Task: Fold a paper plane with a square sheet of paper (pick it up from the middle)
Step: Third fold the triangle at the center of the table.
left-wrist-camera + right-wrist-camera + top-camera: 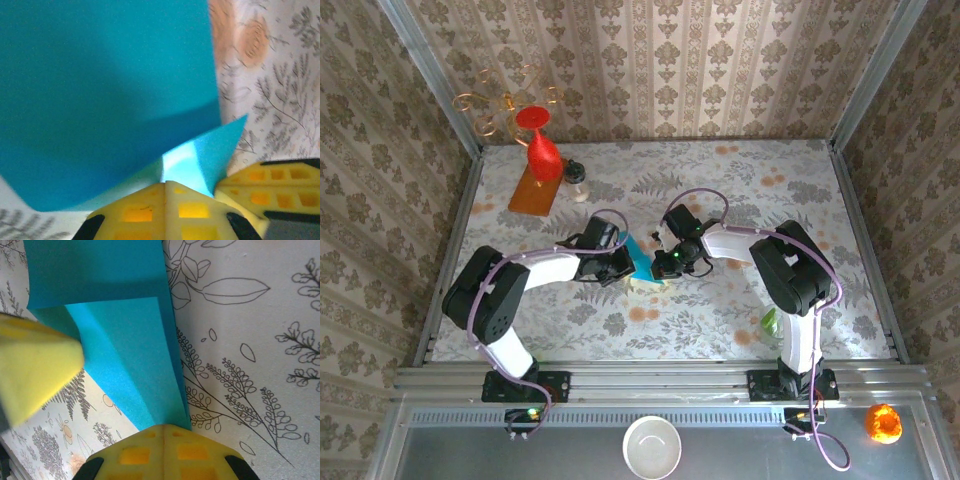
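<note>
the square sheet of paper point(100, 90) sits at the middle of the flowered worktop point(250, 365), caught between the two claws, and it is no longer a flat square: the right wrist view shows one layer doubled over another along a long straight edge, and the left wrist view shows a paler flap rising in a point near the fingers. how much of the sheet rests on the worktop and how much is lifted i cannot tell. the left claw point(165, 192) is pressed together with that pale flap pinched at its tips, and the right claw point(164, 432) is likewise closed on the narrow end of the doubled layers, the two claws just beside each other. this looks like an early fold in hand, with the pointed dart not yet formed. the next move probably calls for laying the raised layer down square to the one beneath and pressing along the edge to set a crease, without either pinch slipping or tearing the thin paper. well apart, at the far left, a red vase point(542, 152) stands on an orange board point(530, 192).
</note>
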`<state>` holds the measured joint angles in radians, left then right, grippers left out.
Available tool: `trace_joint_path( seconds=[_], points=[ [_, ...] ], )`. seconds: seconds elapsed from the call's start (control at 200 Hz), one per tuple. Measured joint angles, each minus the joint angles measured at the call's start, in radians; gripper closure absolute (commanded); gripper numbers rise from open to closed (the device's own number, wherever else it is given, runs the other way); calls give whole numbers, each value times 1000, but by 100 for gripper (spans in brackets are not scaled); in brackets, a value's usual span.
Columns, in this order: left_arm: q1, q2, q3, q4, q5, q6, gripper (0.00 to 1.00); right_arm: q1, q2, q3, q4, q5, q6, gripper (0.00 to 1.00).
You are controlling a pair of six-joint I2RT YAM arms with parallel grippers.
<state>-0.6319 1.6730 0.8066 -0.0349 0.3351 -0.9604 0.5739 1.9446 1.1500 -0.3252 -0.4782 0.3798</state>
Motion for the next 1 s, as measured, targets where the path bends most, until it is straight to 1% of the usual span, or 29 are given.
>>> trace_joint_path(
  seconds=[0.17,0.335,0.49,0.635,0.74,1.0],
  points=[
    [-48,14,5,40,-15,-11,93,0,0,-2,2,0,22,96],
    [-47,71,13,94,-17,-32,93,0,0,-3,2,0,37,96],
    [-47,77,9,126,-29,-42,93,0,0,-6,5,0,45,96],
    [-37,60,-39,186,-28,-42,93,0,0,-6,4,3,48,97],
    [-17,23,-91,209,-29,-41,93,0,2,-6,3,6,51,97],
    [98,-58,-169,195,-46,-6,93,-2,2,-6,-4,18,70,97]
  ],
)
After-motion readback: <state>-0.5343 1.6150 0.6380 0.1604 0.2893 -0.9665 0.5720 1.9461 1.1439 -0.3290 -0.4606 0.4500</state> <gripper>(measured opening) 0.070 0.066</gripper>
